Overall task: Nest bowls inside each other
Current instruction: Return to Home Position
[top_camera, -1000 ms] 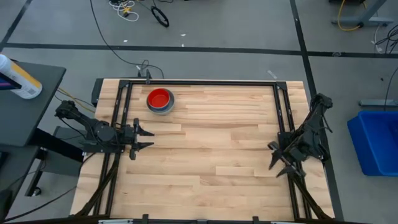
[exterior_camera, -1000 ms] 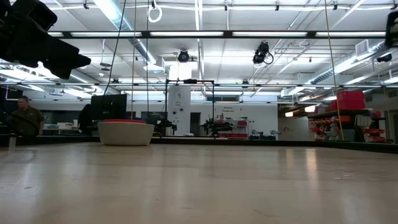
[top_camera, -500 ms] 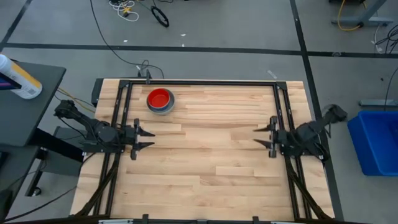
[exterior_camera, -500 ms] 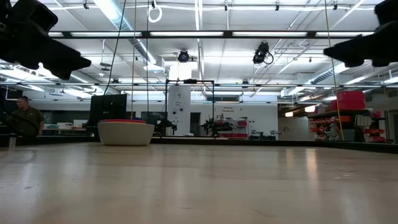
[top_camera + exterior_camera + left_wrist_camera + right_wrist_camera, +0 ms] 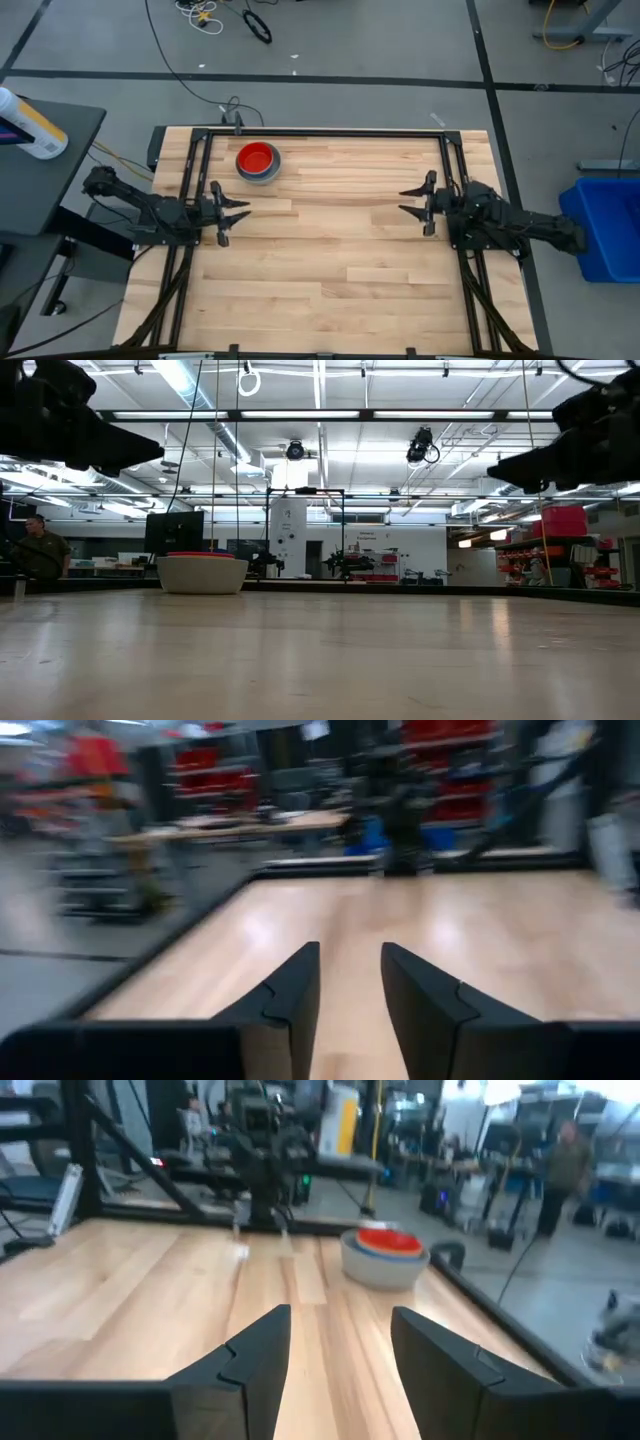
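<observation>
Because the bowls (image 5: 257,162) sit nested in one stack, red on top and grey outermost, near the table's (image 5: 340,250) far edge on the left side, the likeliest mishap is a knock; the left gripper (image 5: 236,208) is the nearer one, and a swing toward that corner could tip or scatter them. It hovers over the left edge, pointing inward, fingers apart, holding nothing; the right gripper (image 5: 405,201) mirrors it at the right edge, fingers apart and empty, well apart from the bowls.
</observation>
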### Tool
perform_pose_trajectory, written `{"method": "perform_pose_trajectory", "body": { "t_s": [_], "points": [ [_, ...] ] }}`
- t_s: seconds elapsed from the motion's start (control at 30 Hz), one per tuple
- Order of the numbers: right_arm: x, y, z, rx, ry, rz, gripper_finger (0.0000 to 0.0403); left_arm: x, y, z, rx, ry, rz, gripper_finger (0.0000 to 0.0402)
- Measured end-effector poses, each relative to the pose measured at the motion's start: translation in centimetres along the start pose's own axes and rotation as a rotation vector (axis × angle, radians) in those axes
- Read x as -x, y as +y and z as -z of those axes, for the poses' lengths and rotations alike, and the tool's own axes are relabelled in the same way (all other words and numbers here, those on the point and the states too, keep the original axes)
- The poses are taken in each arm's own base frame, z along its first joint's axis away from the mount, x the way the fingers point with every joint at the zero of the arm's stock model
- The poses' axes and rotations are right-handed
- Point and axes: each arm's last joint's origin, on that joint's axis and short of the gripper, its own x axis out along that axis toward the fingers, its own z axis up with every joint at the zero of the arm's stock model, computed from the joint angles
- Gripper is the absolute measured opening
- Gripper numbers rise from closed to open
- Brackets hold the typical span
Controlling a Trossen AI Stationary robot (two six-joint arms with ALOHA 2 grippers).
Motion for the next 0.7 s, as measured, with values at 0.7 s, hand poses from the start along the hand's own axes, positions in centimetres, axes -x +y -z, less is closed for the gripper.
{"method": "perform_pose_trajectory", "body": {
  "t_s": [0.7],
  "points": [
    [-0.9,-0.7,1.0,-0.098,0.096,-0.147,0.0188,0.4,-1.8,0.5,-0.076,0.019,0.587,0.0106]
  ]
}}
